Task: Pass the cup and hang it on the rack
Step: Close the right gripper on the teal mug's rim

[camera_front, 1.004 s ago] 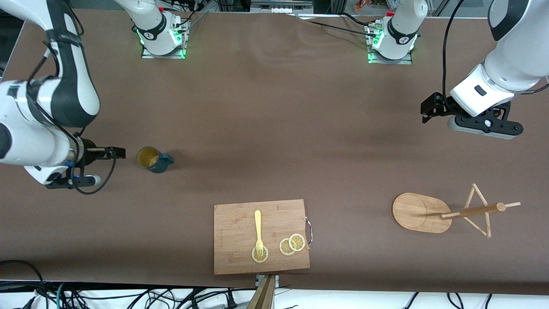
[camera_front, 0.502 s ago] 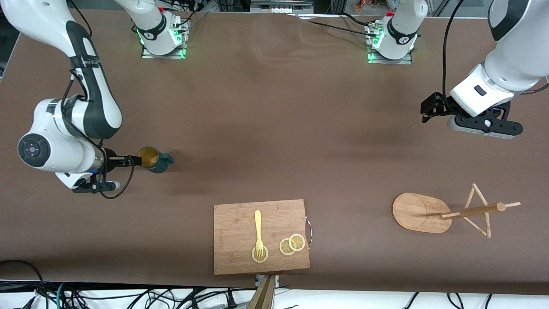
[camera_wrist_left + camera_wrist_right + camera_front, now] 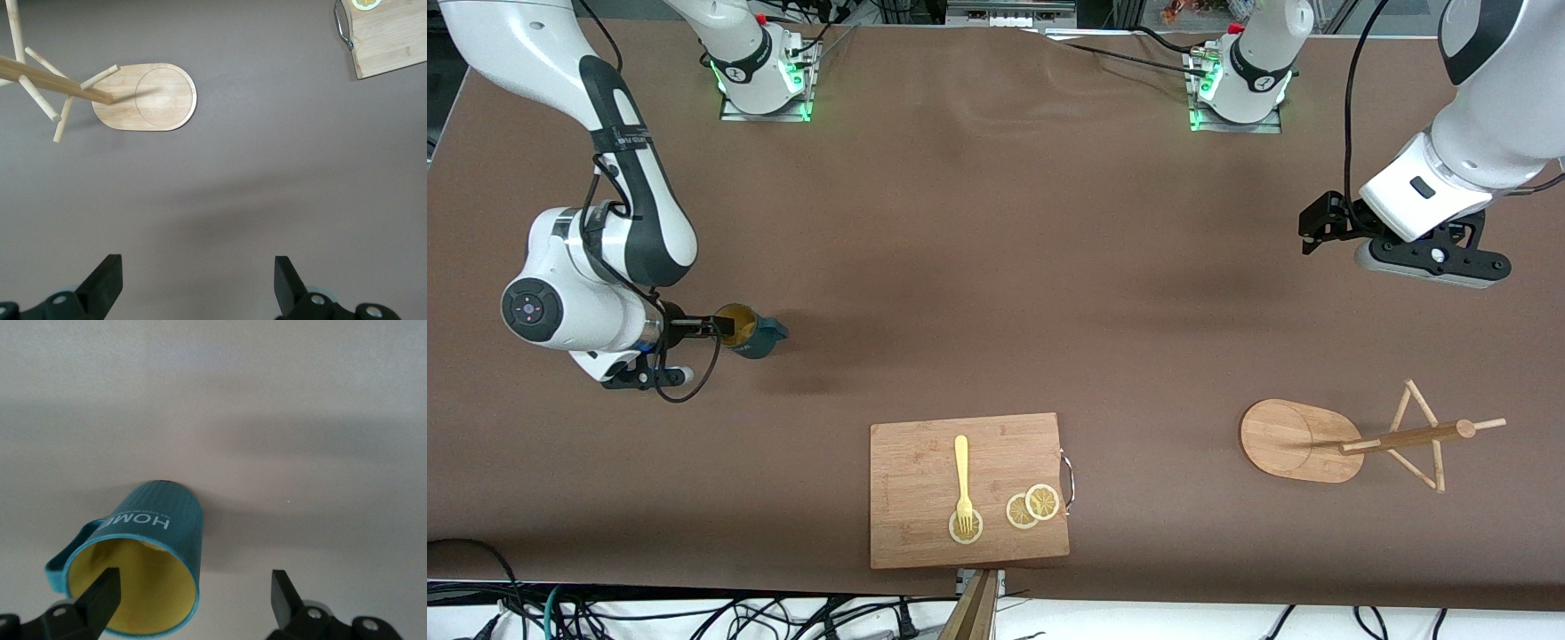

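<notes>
The dark teal cup (image 3: 749,332) with a yellow inside stands upright on the brown table toward the right arm's end. My right gripper (image 3: 720,326) is open at its rim. In the right wrist view one finger (image 3: 105,595) is over the yellow mouth of the cup (image 3: 157,527), the other finger is outside, and the cup's wall lies between them around the right gripper (image 3: 193,595). The bamboo rack (image 3: 1298,442) stands toward the left arm's end; it also shows in the left wrist view (image 3: 157,100). My left gripper (image 3: 1316,228) waits open and empty above bare table, also seen in its wrist view (image 3: 198,283).
A wooden cutting board (image 3: 911,507) lies near the table's front edge, with a yellow fork (image 3: 962,476) and lemon slices (image 3: 1033,507) on it. Its corner shows in the left wrist view (image 3: 393,43). Cables hang off the front edge.
My right arm has moved toward the cup, and its fingers have gone from beside the cup to its rim. The cup, the rack and my left arm have not moved.
</notes>
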Motion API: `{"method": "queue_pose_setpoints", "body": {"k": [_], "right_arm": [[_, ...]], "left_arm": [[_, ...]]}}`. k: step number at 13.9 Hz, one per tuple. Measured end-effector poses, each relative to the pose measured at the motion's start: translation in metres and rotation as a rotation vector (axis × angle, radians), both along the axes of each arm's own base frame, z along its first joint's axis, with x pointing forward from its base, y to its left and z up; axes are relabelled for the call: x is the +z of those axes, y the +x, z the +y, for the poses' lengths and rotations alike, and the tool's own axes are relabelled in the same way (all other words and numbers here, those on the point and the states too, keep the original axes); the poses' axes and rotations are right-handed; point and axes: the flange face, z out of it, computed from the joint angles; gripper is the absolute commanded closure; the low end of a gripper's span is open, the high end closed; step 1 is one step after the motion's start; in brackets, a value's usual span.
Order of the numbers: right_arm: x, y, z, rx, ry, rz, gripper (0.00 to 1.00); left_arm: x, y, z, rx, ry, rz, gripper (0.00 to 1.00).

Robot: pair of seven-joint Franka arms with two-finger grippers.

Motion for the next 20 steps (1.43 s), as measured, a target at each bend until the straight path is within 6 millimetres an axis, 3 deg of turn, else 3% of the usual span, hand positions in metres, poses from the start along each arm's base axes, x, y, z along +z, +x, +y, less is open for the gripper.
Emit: {"method": "queue_pose_setpoints", "body": {"k": [2, 3, 4, 5, 6, 10, 17, 20], "right_arm": [[-0.012, -0.007, 0.0, -0.002, -0.001, -0.006, 0.0], [-0.016, -0.009, 0.0, -0.003, -0.001, -0.007, 0.18], [-0.017, -0.01, -0.001, -0.003, -0.001, -0.007, 0.54], [-0.017, -0.01, -0.001, -0.004, -0.001, -0.008, 0.73], [-0.017, -0.01, -0.001, -0.005, -0.001, -0.008, 0.85], [-0.017, -0.01, -0.002, -0.006, -0.002, -0.008, 1.0], [-0.005, -0.002, 0.002, -0.004, 0.003, -0.037, 1.0], [0.024, 0.014, 0.039, 0.013, 0.009, -0.088, 1.0]], "left_arm": [[0.0, 0.0, 0.0, 0.0, 0.0, 0.0, 0.0], [0.0, 0.0, 0.0, 0.0, 0.0, 0.0, 0.0], [0.0, 0.0, 0.0, 0.0, 0.0, 0.0, 0.0], [0.0, 0.0, 0.0, 0.0, 0.0, 0.0, 0.0], [0.0, 0.0, 0.0, 0.0, 0.0, 0.0, 0.0], [0.0, 0.0, 0.0, 0.0, 0.0, 0.0, 0.0], [0.0, 0.0, 0.0, 0.0, 0.0, 0.0, 0.0], [0.0, 0.0, 0.0, 0.0, 0.0, 0.0, 0.0]]}}
